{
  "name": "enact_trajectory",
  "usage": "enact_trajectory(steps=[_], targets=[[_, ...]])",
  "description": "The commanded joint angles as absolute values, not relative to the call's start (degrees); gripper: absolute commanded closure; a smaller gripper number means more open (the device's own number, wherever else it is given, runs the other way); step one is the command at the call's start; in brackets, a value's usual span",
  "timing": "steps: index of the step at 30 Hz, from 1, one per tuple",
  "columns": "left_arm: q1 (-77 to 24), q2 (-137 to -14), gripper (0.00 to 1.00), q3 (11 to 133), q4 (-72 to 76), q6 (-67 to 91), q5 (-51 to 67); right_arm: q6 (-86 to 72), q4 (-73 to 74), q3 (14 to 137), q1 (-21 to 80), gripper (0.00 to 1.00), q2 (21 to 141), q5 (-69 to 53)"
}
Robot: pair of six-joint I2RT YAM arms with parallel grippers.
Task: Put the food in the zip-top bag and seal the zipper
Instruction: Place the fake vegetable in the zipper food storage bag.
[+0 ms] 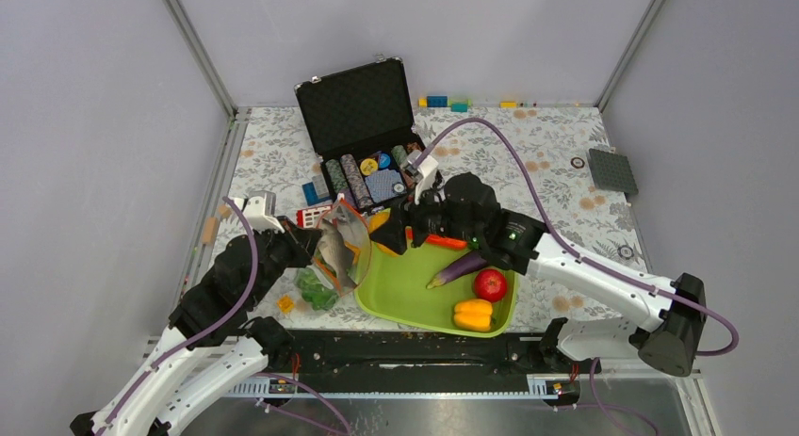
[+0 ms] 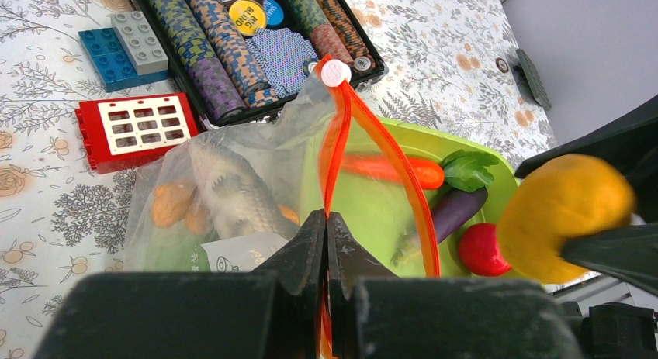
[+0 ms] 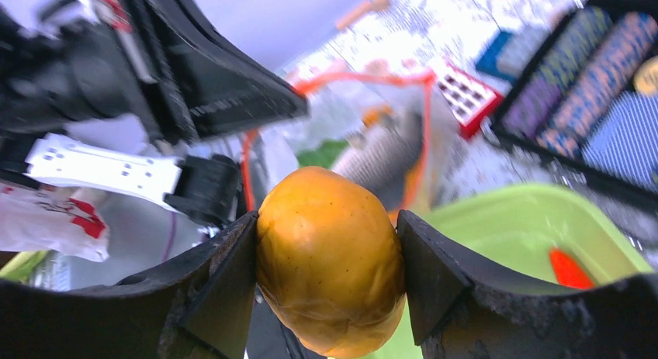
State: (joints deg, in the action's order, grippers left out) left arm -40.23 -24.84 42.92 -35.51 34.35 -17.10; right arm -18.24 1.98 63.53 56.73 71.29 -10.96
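- Fingers of the right gripper stand fairly wide, clamped on both sides of a yellow-orange pepper.
- That pepper hangs over the left end of the lime-green tray, just beside the mouth of the zip-top bag.
- Left gripper: pinched fully closed on the near end of the orange-red zipper, holding the bag up.
- The zipper's 2 strips bow apart into a loop, so the mouth gapes toward the held pepper.
- Inside the bag lie a silver fish, green lettuce and an orange piece too blurred to name.
- On the tray are a carrot, eggplant, apple and a second pepper, all apart from either gripper.
- Behind the bag, an open poker-chip case, a red brick and 2 blue and grey bricks sit on the flowered bench.
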Motion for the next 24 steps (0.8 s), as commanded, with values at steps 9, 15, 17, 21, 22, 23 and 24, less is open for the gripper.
enact_trajectory(steps=[9,15,17,21,22,23,24], targets=[[-40.12,-24.29,1.00,43.42,-31.73,33.74,-15.25,-20.06,-7.20,77.21,60.13,0.49,85.83,-20.11],[-40.11,-24.04,1.00,43.19,-31.55,33.76,-15.46,-18.47,-0.93,79.30,60.38,0.08,87.23,-16.38],[-40.17,-24.16,1.00,43.18,-31.55,33.73,-15.41,-17.48,-0.34,79.62,60.37,0.01,87.23,-14.98],[-40.09,-24.42,1.00,43.28,-31.66,33.73,-15.62,-16.70,2.43,79.50,60.38,0.00,87.54,-14.39],[-40.12,-24.43,1.00,43.39,-31.78,33.68,-15.89,-16.67,2.73,79.35,60.38,0.00,87.58,-14.52],[-40.16,-24.43,1.00,43.49,-31.84,33.62,-16.09,-16.45,3.19,79.18,60.38,0.00,87.60,-14.22],[-40.14,-24.40,1.00,43.59,-31.96,33.60,-16.33,-16.16,3.50,78.74,60.38,0.00,87.37,-13.20]])
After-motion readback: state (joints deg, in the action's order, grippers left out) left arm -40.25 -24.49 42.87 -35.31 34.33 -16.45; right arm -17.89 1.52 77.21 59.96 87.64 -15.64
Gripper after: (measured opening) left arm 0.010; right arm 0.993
